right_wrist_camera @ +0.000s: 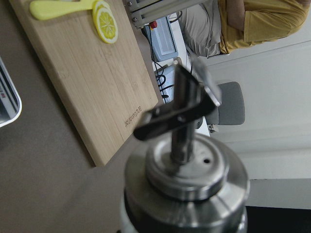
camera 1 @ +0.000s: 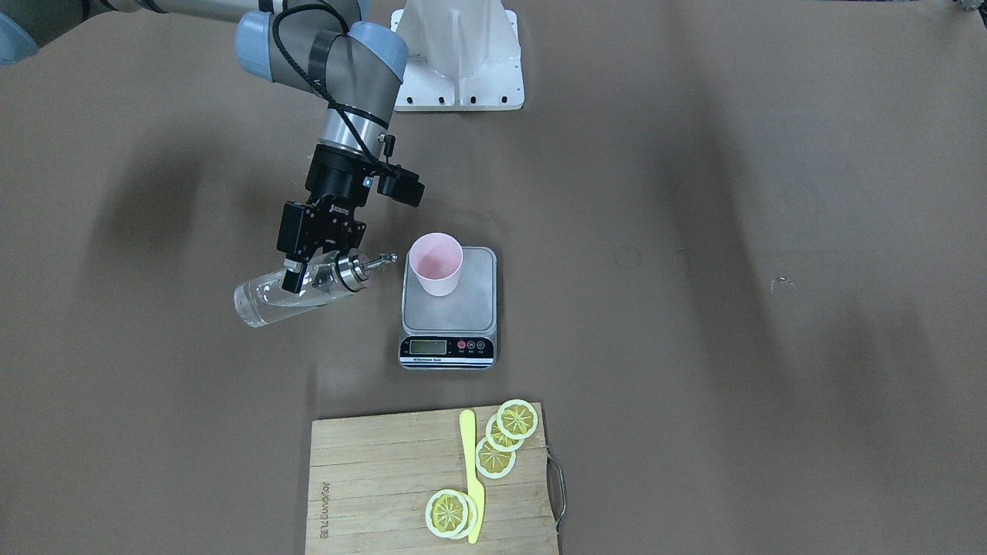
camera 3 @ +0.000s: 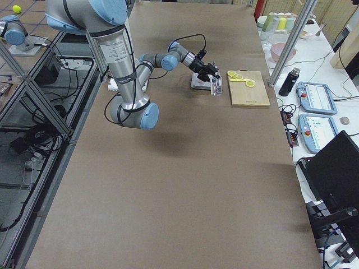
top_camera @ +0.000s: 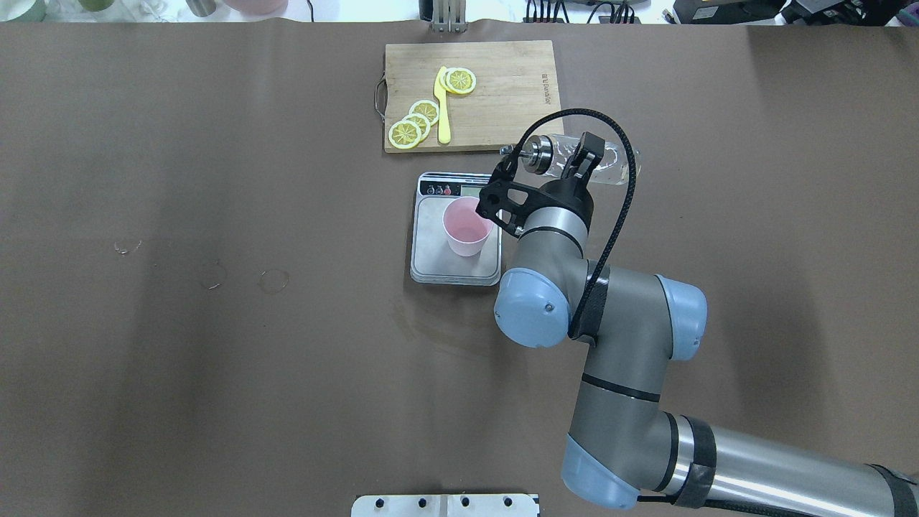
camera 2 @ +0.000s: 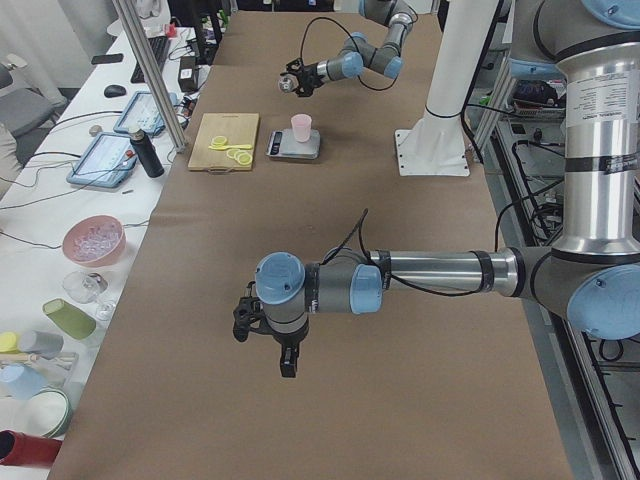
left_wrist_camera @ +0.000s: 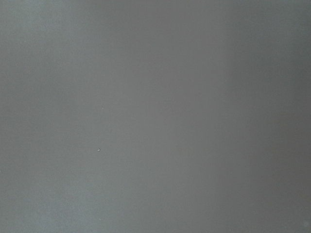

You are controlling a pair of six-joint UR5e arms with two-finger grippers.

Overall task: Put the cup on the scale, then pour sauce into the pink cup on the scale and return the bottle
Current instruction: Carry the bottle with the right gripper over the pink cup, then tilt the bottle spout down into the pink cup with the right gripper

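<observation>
Right gripper (camera 1: 312,271): clenched on the bottle (camera 1: 270,297), fingers across the clear body just behind its steel pourer top. The bottle is held on its side, nearly level. Its base points away from the scale (camera 1: 466,308) and its spout points toward the cup (camera 1: 436,264), with the spout tip just beside the cup's rim. The sauce (camera 1: 254,304) shows as colourless liquid through the clear wall.

Cup: upright on the scale's grey platform, on the half nearer the robot base, with the platform showing around it. I cannot tell whether it holds liquid. The display strip faces away from the robot.

Left gripper (camera 2: 287,364): raised over the brown table (camera 1: 694,385), well apart from the scale. I cannot tell whether its grip is released or clenched. Its wrist view shows only flat grey.

Cutting board (camera 1: 370,478): beyond the scale from the robot, carrying lemon slices (camera 1: 517,418) and a yellow knife (camera 1: 470,470).
</observation>
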